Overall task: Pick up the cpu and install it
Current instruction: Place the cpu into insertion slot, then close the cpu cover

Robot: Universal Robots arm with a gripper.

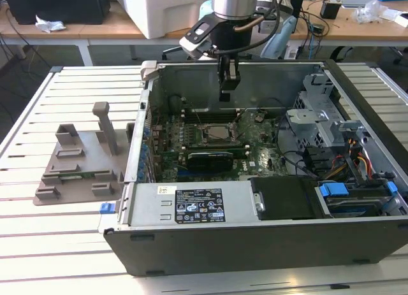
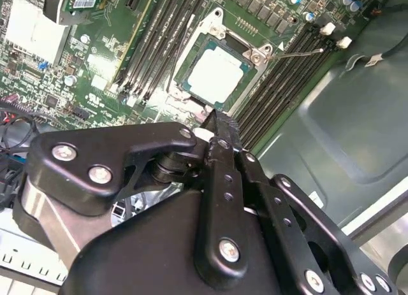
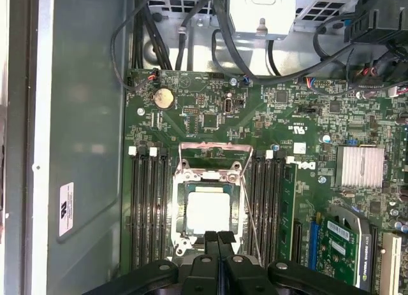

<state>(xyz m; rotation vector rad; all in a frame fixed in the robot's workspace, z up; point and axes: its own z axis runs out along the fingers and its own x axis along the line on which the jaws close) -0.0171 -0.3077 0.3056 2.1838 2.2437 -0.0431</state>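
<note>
Hand [image 3: 218, 234]: pressed together, holding nothing, hovering well above the socket [image 3: 180, 180]. Cpu [image 3: 207, 211]: lies flat in that socket on the motherboard [image 3: 210, 110], load frame [image 3: 215, 146] raised. Judged light, stiff, thin, fragile; take by opposite edges, not the faces.

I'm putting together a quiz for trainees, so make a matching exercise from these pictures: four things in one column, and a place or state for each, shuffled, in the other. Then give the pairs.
Things
1. cpu
2. grey plastic fixture
3. gripper
4. round silvery battery

Places or states
A. on the slatted table, outside the computer case
B. above the open case, jaws shut, holding nothing
C. on the green board, away from the socket
D. lying in the socket, pale metal top up

Pairs: 1-D, 2-A, 3-B, 4-C
</note>
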